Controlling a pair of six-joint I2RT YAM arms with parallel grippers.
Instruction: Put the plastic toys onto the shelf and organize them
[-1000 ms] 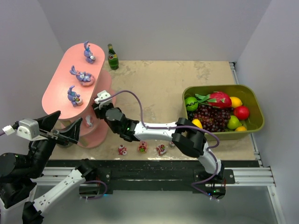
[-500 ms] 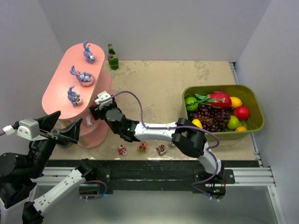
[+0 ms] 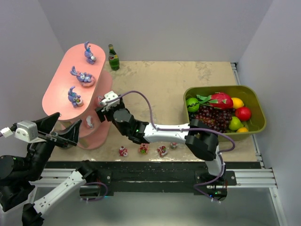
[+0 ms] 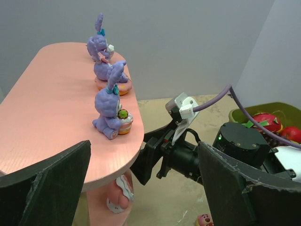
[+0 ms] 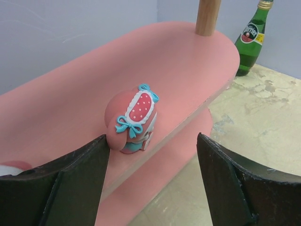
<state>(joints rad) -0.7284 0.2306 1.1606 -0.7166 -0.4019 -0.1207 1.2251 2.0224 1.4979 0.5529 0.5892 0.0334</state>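
The pink shelf (image 3: 59, 96) stands at the left with three purple bunny toys (image 3: 75, 96) in a row on its top tier. A pink toy with a red dotted ear and blue bow (image 5: 134, 117) stands at the edge of a middle tier (image 5: 178, 61). My right gripper (image 5: 153, 141) is open around it, and the toy sits close to the left finger, free of both. Another pink toy (image 3: 89, 123) is on the same tier. Several small toys (image 3: 144, 149) lie on the table near the front edge. My left gripper (image 3: 61, 134) hovers open and empty beside the shelf.
A green bottle (image 3: 113, 57) stands behind the shelf. An olive tub (image 3: 256, 101) of fake fruit is at the right. A wooden post (image 5: 208, 16) rises from the middle tier. The right arm (image 4: 188, 157) reaches in under the top tier, in front of my left gripper.
The right gripper's jaws have spread apart, letting go of the pink toy on the middle tier, and the gripper has drawn back slightly to the right. The left arm has barely moved.
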